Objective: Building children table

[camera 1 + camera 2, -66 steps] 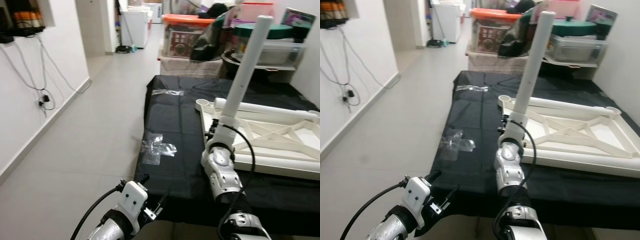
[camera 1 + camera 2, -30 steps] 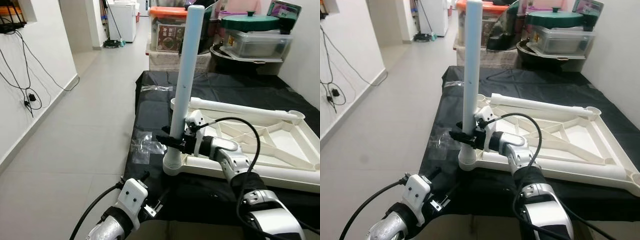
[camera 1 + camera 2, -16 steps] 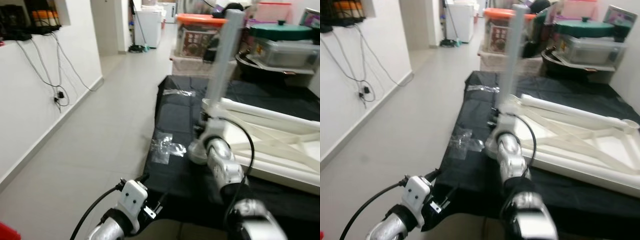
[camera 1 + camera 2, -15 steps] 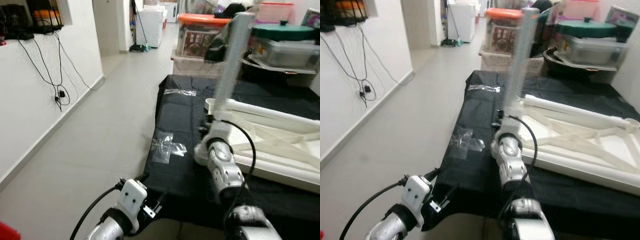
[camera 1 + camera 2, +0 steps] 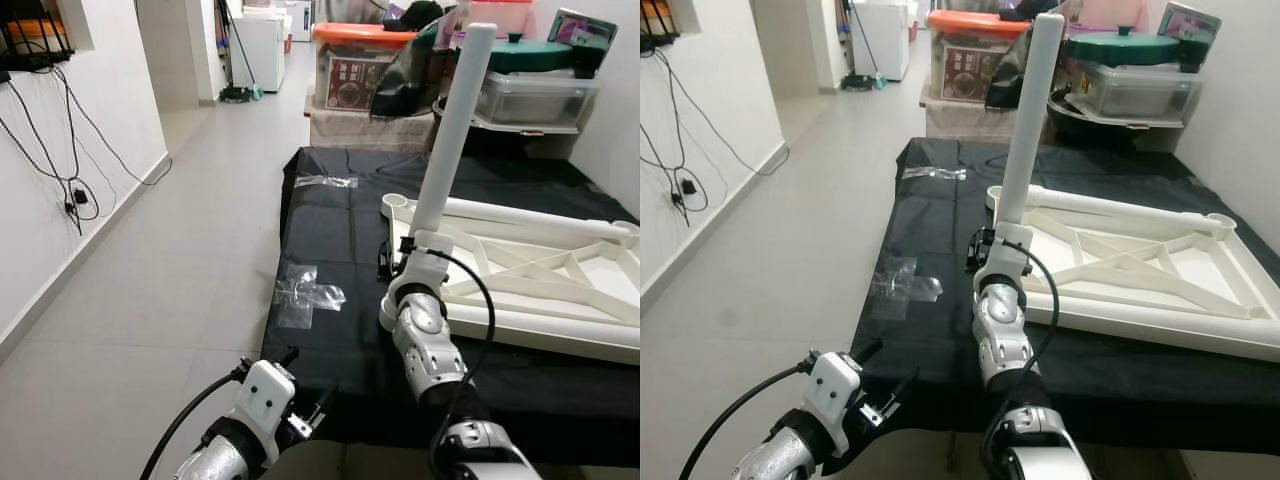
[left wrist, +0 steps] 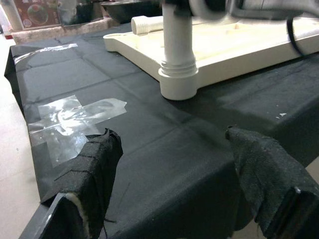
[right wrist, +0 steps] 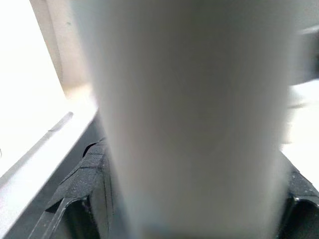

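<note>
I had stood the leg upright in the tabletop corner socket, right fingers clamped on it; left fingers spread wide, idle.

No lettering can be read anywhere (the printed box under the orange lid is too blurred).

The table leg is now standing upright in the corner socket of the frame. The right gripper is gripping it low down, having come back from its tilted position.
</note>
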{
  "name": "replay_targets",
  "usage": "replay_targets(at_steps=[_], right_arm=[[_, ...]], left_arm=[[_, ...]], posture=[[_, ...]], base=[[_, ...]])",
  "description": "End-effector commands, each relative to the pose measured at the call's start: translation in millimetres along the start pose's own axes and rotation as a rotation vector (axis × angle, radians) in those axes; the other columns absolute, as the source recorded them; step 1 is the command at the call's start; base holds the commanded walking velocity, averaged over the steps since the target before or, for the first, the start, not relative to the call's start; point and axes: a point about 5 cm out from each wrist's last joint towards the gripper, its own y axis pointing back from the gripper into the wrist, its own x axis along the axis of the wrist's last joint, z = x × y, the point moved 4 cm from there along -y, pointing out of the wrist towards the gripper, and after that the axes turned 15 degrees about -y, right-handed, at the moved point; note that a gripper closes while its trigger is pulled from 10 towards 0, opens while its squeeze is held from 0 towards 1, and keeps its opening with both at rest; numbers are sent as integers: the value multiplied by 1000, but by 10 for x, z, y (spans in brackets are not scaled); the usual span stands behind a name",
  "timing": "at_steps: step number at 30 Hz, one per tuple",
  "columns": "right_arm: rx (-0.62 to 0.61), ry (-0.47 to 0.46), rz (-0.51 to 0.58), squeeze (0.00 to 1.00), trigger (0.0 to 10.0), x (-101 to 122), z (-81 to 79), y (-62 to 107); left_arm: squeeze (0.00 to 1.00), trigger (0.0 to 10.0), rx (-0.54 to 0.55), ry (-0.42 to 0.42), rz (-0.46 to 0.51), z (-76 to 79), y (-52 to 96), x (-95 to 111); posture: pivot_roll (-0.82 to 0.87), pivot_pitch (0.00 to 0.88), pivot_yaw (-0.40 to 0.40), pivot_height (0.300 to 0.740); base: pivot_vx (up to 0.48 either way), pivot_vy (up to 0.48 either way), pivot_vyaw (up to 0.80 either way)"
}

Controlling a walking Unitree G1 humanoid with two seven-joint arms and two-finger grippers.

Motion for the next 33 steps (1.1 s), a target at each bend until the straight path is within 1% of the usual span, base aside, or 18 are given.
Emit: replay_targets(at_steps=[1,2,3,4,5,6,8,13,16,18,19,22,23,24,29,30,31,33], right_arm=[[112,-4,-9,0,10000,41,-84,-23],[112,-4,-9,0,10000,41,-84,-23],[233,-8,-68,0,10000,32,-127,-24],[233,-8,-68,0,10000,32,-127,-24],[382,-21,-150,0,10000,17,-185,9],[382,-21,-150,0,10000,17,-185,9],[680,-38,-334,0,10000,-36,-314,165],[844,-32,-434,0,10000,-79,-389,296],[1040,17,-557,0,10000,-216,-522,471],[1075,32,-575,0,10000,-248,-553,498],[1086,46,-583,0,3765,-281,-575,506],[1089,55,-586,0,3765,-300,-587,509],[1068,71,-583,0,0,-322,-590,487],[1019,81,-556,0,0,-324,-586,431],[979,82,-535,0,0,-307,-575,381],[816,79,-427,0,0,-250,-508,239],[816,79,-427,0,0,-250,-508,239],[433,69,-247,0,0,-137,-234,9]], left_arm=[[0,10000,-3,2,-6,11,-4,-1],[0,10000,-3,2,-6,11,-4,-1],[0,10000,-4,1,-5,11,-6,-1],[0,10000,-4,1,-5,11,-6,-1],[0,10000,-4,1,-5,10,-8,-2],[0,10000,-4,1,-5,10,-8,-2],[0,10000,-5,0,-5,7,-12,-6],[0,10000,-5,-1,-4,6,-13,-7],[0,10000,-1,-5,-4,-3,-12,-6],[0,10000,0,-6,-4,-5,-11,-7],[0,10000,0,-6,-5,-6,-9,-8],[0,10000,0,-6,-5,-6,-8,-9],[0,10000,-1,-6,-5,-7,-7,-9],[0,10000,-1,-6,-6,-7,-7,-9],[0,10000,-1,-6,-6,-7,-7,-9],[0,10000,-2,-6,-6,-5,-7,-9],[0,10000,-2,-6,-6,-5,-7,-9],[0,10000,-2,-4,-7,-4,-2,-10]], posture=[[94,0,-61,740],[94,0,-61,740],[94,0,-59,740],[94,0,-59,740],[94,0,-59,740],[94,0,-59,740],[94,0,-58,740],[99,0,-61,740],[107,0,-63,740],[106,0,-62,740],[106,0,-62,740],[107,0,-63,740],[108,0,-64,740],[107,0,-62,740],[107,0,-62,740],[103,0,-64,740],[103,0,-64,740],[101,0,-61,740]], base=[[0,0,0],[0,0,0],[0,0,0],[0,0,0],[0,0,0],[0,0,0],[0,0,0],[0,0,0],[0,0,0],[0,0,0],[0,0,0],[0,0,0],[0,0,0],[0,0,0],[0,0,0],[0,0,0],[0,0,0],[0,0,0]])
